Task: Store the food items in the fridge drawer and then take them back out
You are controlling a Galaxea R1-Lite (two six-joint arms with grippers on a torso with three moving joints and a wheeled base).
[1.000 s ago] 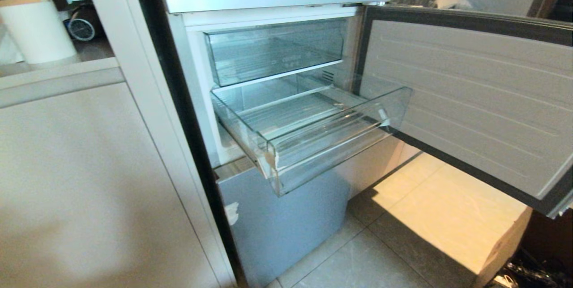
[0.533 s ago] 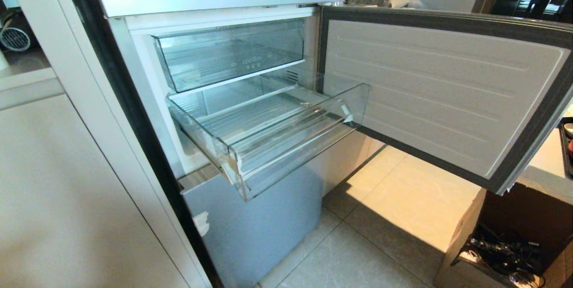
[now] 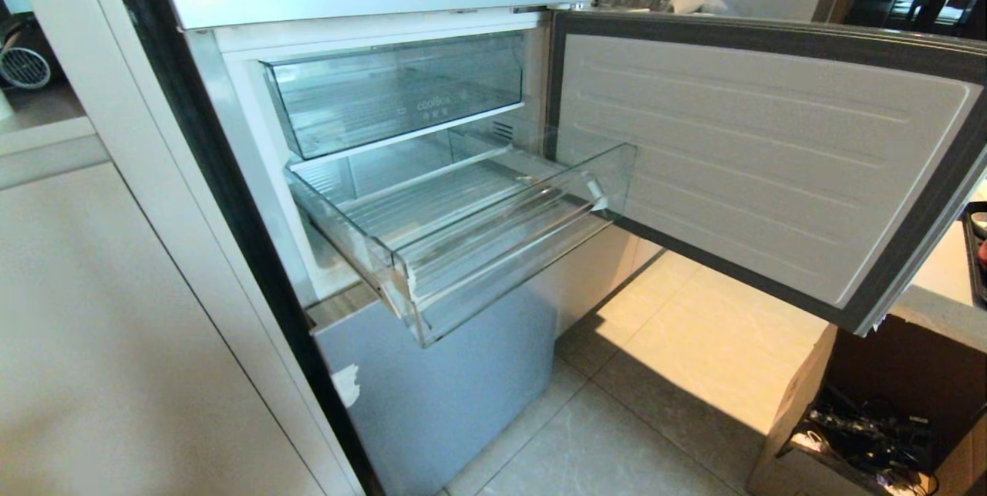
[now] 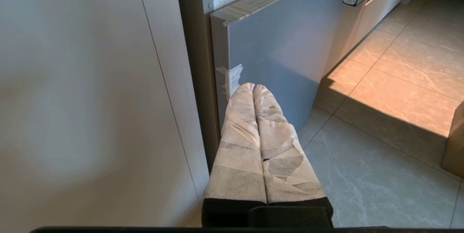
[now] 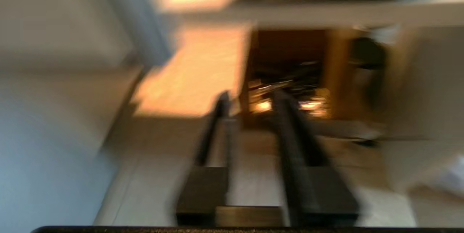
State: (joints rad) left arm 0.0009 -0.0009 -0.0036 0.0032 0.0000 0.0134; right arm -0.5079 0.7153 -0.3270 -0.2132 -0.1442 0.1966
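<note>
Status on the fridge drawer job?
Done: fridge door open, fridge drawer pulled out, nothing in it. In hand: nothing; right gripper has its jaws apart and empty, left gripper shut near the floor. Left: all storing and retrieving; what looks like food is in the dark tray at the right.

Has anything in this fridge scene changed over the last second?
Only the viewpoint: the whole picture slid left as the camera turned right, bringing the brown box by the floor into view. The fridge drawer is pulled out and empty as before, the door open. Nothing was grasped or released.
</note>
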